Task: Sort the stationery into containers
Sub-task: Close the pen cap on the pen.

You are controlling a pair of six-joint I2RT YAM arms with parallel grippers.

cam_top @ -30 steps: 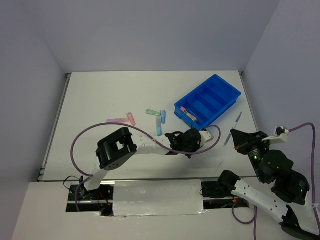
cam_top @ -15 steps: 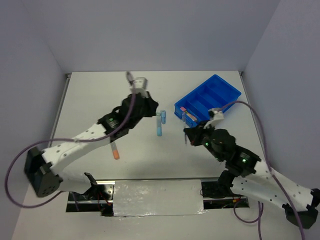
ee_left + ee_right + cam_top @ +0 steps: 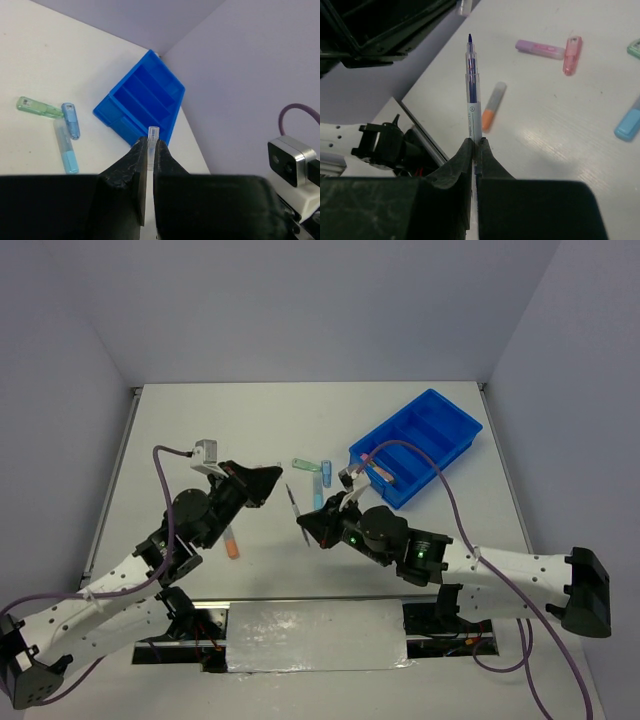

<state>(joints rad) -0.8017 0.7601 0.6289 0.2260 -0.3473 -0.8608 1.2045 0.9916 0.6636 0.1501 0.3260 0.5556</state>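
Where the left arm reaches out, an orange marker (image 3: 231,540) lies loose on the table beside it. The left gripper (image 3: 150,146) pinches a slim clear pen (image 3: 153,133) cap. The right gripper (image 3: 475,145) clamps a blue-tipped pen (image 3: 471,85) that projects past its fingertips. A green highlighter (image 3: 303,464) and light blue highlighters (image 3: 318,498) lie near the blue tray (image 3: 445,458), which contains a pink item (image 3: 378,468).
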